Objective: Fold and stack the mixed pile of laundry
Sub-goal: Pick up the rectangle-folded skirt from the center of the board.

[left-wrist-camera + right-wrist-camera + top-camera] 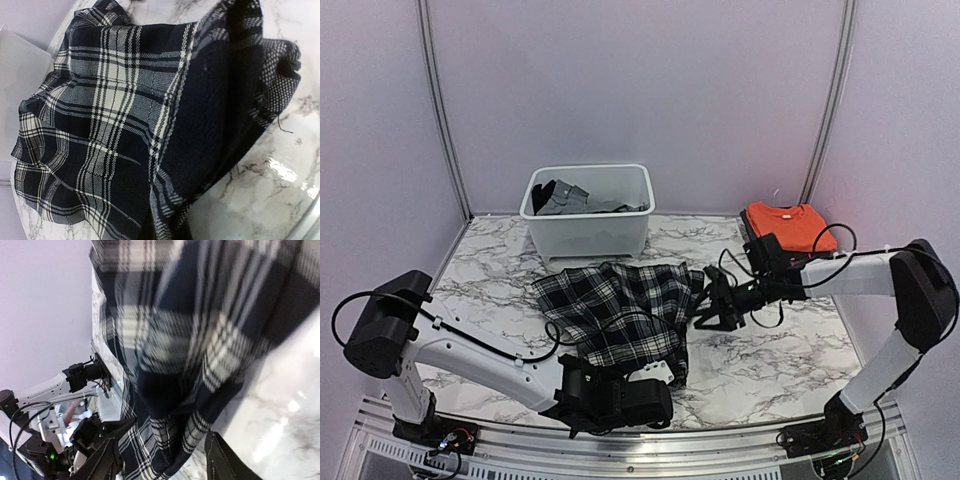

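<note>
The black-and-white plaid skirt (620, 310) lies spread on the middle of the marble table. My left gripper (665, 380) sits at the skirt's near edge and is shut on it. In the left wrist view the skirt (150, 125) fills the frame, bunches toward the bottom centre and hides the fingers. My right gripper (705, 315) is at the skirt's right edge. Its fingers (105, 460) stand wide apart around the skirt's hem (175, 405) without pinching it. An orange T-shirt (785, 225) lies folded at the back right. A dark grey cloth (565, 198) lies in the tub.
The white plastic tub (588, 235) stands at the back, left of centre. Bare marble (770, 360) shows to the right of the skirt and less (480, 300) to its left. The left arm's base shows in the right wrist view.
</note>
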Action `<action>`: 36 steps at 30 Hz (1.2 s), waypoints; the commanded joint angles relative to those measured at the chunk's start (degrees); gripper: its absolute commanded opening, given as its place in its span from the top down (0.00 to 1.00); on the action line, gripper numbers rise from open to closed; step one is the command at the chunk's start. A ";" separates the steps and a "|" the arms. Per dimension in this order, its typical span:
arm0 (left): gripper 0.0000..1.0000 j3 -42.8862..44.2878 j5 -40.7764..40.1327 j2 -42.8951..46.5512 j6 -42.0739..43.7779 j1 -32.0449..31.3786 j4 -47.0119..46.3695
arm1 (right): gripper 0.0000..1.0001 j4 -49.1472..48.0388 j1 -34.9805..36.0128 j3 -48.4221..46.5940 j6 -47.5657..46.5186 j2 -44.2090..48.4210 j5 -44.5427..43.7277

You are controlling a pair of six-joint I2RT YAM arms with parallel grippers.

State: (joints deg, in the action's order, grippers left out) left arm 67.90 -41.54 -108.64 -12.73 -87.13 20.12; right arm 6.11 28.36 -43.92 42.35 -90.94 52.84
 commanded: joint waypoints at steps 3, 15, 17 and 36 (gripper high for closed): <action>1.00 0.59 6.23 3.51 0.18 -3.21 6.28 | 0.43 17.73 -6.88 -14.23 -19.85 2.07 -6.97; 1.00 5.04 9.36 5.00 1.00 -4.35 11.96 | 0.53 -4.12 10.19 -26.03 -10.14 -21.24 9.62; 1.00 5.73 9.34 5.91 1.03 -4.36 12.81 | 0.55 -7.71 11.75 -23.76 -10.59 -24.12 10.62; 1.00 19.63 17.69 14.41 10.85 3.03 26.58 | 0.64 0.31 24.84 -5.99 -24.03 -20.97 10.55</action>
State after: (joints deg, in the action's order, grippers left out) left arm 85.17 -25.67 -97.89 -5.82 -85.78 45.34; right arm -1.56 50.70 -52.49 23.73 -114.50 66.30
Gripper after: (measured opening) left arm 0.031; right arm 0.355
